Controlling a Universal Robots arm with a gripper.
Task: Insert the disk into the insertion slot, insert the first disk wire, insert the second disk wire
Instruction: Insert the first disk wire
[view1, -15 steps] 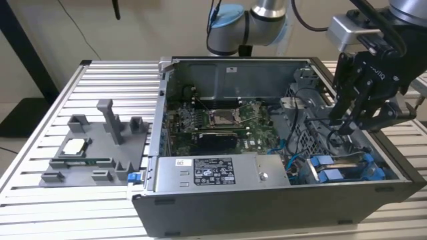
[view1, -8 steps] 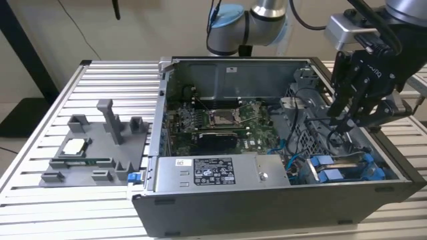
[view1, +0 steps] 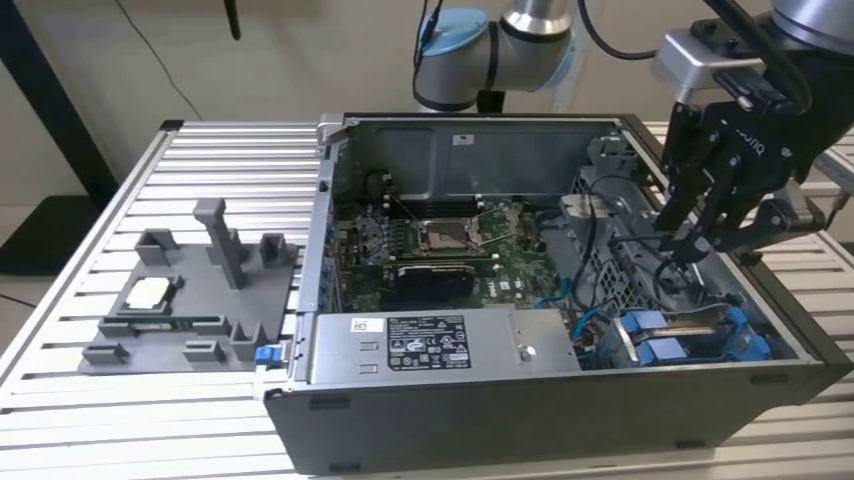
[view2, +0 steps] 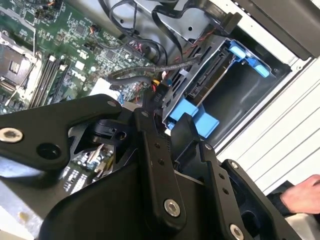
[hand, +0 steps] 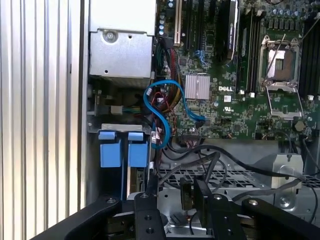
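Note:
The open computer case (view1: 534, 420) lies on the slatted table. At the exterior view's right, my gripper (view1: 681, 255) hangs just above the case's drive corner. Both wrist views show it part open at the black plug of a disk wire (view2: 157, 95) (hand: 186, 192), whose cable loops back over the metal cage. Just beyond the plug is the insertion slot (view2: 240, 95), a grey bay with blue clips (hand: 120, 147). The disk (view2: 207, 75) sits in it inside its blue carrier (view2: 192, 112), its connector edge facing the plug. The plug and that connector are apart.
A blue data cable (hand: 162, 117) curls beside the motherboard (view1: 427, 240). The grey power-supply box (view1: 427, 345) lies along the case's front. A grey parts fixture (view1: 187, 300) stands at the exterior view's left. A person's hand (view2: 300, 196) rests outside the case.

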